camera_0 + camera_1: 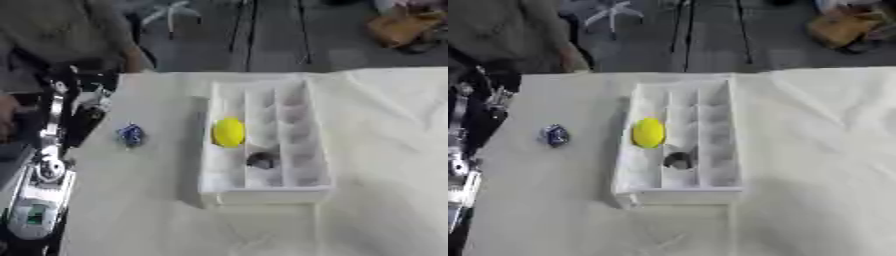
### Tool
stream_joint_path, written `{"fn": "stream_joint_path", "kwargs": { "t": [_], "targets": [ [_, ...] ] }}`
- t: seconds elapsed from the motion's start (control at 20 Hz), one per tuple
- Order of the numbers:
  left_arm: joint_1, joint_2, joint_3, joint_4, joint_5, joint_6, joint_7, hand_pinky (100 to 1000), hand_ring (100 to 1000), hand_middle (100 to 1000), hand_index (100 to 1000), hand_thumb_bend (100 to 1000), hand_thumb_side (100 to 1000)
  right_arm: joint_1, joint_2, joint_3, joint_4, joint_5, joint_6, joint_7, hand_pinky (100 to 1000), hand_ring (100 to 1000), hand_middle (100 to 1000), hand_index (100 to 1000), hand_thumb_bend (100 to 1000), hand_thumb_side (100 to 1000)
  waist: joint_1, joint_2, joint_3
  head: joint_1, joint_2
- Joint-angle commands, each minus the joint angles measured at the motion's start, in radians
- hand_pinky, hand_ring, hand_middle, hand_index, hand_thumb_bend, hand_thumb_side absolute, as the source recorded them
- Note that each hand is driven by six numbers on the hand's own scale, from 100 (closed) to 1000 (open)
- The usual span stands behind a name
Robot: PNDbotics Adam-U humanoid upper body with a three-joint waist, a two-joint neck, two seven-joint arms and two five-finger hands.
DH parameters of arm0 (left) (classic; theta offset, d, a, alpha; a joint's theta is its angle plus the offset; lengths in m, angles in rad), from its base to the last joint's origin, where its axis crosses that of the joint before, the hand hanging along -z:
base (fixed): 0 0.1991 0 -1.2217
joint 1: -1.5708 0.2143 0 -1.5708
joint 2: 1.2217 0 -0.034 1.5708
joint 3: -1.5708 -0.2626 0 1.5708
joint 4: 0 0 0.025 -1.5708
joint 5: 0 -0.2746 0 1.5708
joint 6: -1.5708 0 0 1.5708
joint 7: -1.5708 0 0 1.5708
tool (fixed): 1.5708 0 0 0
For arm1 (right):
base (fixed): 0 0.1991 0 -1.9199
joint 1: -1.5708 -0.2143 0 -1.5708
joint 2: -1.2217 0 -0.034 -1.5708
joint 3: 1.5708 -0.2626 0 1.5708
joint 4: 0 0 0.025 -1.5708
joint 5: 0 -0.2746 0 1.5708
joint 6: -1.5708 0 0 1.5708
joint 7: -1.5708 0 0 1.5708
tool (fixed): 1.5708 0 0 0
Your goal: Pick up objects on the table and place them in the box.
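A white box [319, 150] with long divided compartments stands in the middle of the table. A yellow rounded object [228, 132] lies in its left compartment. A small dark object [261, 160] sits in the compartment beside it, nearer the front. On the cloth left of the box lies a small blue object [130, 134]. My left arm runs up the table's left edge, and its black hand [85, 112] is a short way left of the blue object, not touching it. My right hand does not show in either view.
A white cloth [385, 200] covers the table, wrinkled on the right. Beyond the far edge are a dark floor, a chair base [172, 12] and a brown box [402, 26]. The table's left edge runs beside my left arm.
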State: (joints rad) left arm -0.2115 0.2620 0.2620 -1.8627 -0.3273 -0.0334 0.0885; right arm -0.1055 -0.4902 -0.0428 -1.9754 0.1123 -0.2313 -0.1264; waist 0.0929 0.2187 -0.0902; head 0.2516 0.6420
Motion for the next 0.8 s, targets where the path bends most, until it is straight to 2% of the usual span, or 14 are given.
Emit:
{"fn": "stream_joint_path", "kwargs": {
  "t": [0.05,0.8],
  "targets": [
    [-0.007,0.014,0.009,-0.025,-0.006,0.003,0.001,695,679,703,795,595,741,-0.006,-0.018,-0.009,-0.025,-0.001,-0.002,-0.001,670,560,661,853,336,651,0.005,-0.016,-0.001,0.004,0.003],
    [-0.006,0.015,0.007,-0.025,-0.011,0.006,-0.003,695,675,679,796,594,735,-0.005,-0.018,-0.008,-0.025,0.000,-0.002,0.001,670,560,661,855,339,651,0.005,-0.015,0.006,0.002,0.004]
  ]
}}
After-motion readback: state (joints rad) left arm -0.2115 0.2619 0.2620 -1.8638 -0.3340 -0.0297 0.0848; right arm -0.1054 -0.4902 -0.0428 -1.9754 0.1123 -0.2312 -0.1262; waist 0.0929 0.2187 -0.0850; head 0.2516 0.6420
